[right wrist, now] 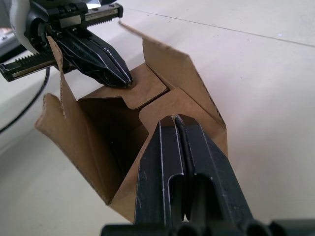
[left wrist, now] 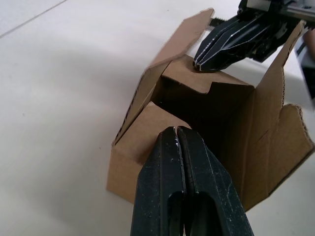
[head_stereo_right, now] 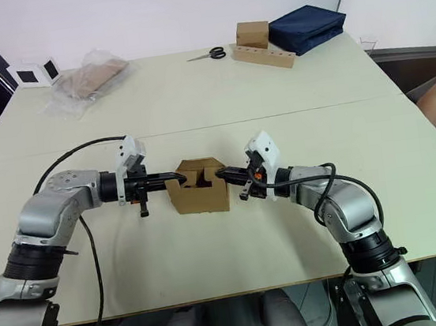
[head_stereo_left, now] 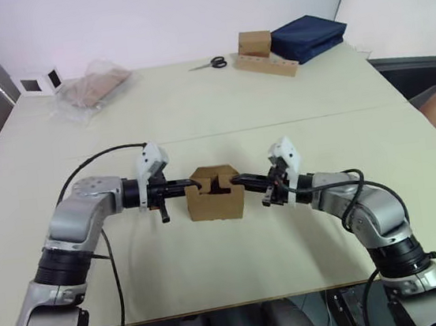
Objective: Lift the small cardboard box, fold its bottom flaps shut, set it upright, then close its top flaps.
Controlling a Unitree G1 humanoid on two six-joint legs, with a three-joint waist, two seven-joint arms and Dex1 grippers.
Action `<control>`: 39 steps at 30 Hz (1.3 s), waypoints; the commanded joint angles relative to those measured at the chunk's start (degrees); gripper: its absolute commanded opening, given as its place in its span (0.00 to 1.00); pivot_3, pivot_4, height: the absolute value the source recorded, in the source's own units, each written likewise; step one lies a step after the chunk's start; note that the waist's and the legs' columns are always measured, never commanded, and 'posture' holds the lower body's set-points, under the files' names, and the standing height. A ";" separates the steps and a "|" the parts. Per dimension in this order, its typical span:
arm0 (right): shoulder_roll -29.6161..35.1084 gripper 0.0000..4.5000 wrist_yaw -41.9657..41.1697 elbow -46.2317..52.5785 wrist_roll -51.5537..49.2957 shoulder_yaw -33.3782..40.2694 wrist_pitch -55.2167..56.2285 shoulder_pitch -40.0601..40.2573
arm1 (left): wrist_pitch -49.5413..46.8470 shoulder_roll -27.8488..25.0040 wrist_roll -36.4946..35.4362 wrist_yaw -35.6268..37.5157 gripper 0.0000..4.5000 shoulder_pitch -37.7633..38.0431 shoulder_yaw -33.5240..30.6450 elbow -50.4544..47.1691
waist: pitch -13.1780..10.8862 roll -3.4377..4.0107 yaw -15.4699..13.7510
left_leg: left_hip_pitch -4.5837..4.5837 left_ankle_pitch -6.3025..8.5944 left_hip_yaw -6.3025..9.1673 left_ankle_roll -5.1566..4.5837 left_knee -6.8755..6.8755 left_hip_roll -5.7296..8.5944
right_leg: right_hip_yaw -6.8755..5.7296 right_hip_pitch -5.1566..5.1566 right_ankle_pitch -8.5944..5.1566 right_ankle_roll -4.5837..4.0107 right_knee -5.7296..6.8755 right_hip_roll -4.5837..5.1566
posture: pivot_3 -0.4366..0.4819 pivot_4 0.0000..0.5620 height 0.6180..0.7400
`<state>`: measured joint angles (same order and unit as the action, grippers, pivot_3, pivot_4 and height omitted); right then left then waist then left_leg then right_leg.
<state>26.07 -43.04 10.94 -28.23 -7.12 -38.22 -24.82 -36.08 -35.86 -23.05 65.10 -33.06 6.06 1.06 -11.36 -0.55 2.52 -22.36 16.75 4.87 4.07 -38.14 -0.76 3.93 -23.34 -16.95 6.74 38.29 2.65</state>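
The small cardboard box [head_stereo_left: 215, 194] stands on the cream table [head_stereo_left: 196, 118], near the table's front edge and midway between the two arms, with its open end facing up. The left gripper [head_stereo_left: 191, 186] comes at the box from the robot's left side, and the right gripper [head_stereo_left: 236, 181] comes at it from the robot's right side, so the two tips face each other across the top of the box. Each gripper has its two black fingers pressed together, with nothing held between them. In the wrist views, each closed tip rests on one of the short inner flaps of the box, and both of these flaps are folded inward over the opening, their edges almost meeting in the middle. The other two flaps of the box stand up or lean outward, not yet folded down. Behind the box, well apart from it at the far edge of the table, lies a long wooden block with holes [head_stereo_left: 267, 65] with another small brown box [head_stereo_left: 254, 44] sitting on it, and a navy bag [head_stereo_left: 309, 37] just beside that box. A pair of scissors [head_stereo_left: 211, 64] lies near the block, on its left. Far behind the box to the left sits a clear plastic bag [head_stereo_left: 93, 88] with brown contents, and a small white device [head_stereo_left: 38, 82] lies just beside that bag.
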 commanded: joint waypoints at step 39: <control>3.96 0.00 3.26 16.15 -13.74 11.33 -11.83 -4.09 | -7.50 -2.03 -10.42 -7.46 0.00 -4.59 -9.99 -2.66 | 0.37 0.02 -0.03 | -0.01 0.00 0.02 -0.01 0.02 0.00 | -0.01 0.00 0.00 0.00 -0.04 0.00 | 0.48 0.27 1.00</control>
<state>29.27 -39.74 23.36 -39.52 2.52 -49.52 -27.44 -45.50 -37.97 -34.42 57.30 -36.37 -4.54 -2.23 -10.99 -0.53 2.50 -22.37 16.76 4.89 4.06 -38.12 -0.76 3.93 -23.34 -16.95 6.74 38.24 2.66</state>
